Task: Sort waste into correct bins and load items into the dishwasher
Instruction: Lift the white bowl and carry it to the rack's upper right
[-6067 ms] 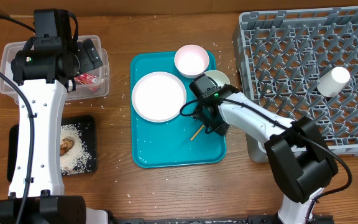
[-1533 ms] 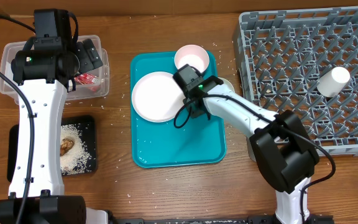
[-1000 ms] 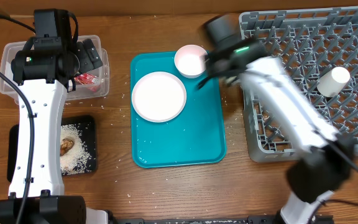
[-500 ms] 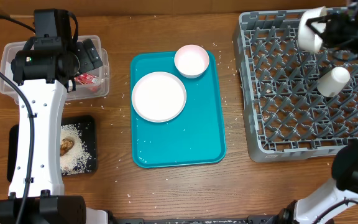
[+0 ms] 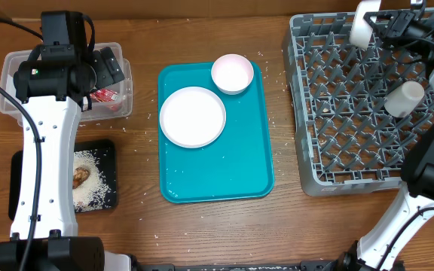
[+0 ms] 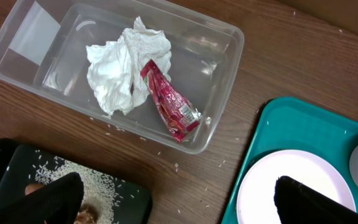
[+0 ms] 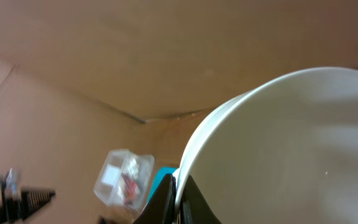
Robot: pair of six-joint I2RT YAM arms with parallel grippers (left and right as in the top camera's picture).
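From my console, the right gripper [image 7: 179, 199] was clamped on the rim of the small pale green bowl [image 5: 361, 24], one finger on each side of the thin wall in the right wrist view. Overhead, that bowl hung tipped on its side at the far edge of the grey dish rack [image 5: 337, 143]; I could not tell whether it touched the pegs. The white cup [image 5: 403, 98] lay on its side in the rack, nearer its right side and apart from the bowl. The left gripper [image 6: 179, 200] was spread wide with nothing between its fingers [image 6: 58, 196], hovering above the clear tub [image 6: 225, 74]. Inside the tub I saw the crumpled napkin [image 6: 120, 71] touching the red wrapper [image 6: 169, 102]. Just beside the tub, the black tray [image 5: 100, 154] held scattered rice and the brown food lump [image 5: 80, 176]. On the teal tray [image 5: 217, 177] the white plate [image 5: 193, 117] sat just beside the pink bowl [image 5: 232, 73], which occupied the far right corner.
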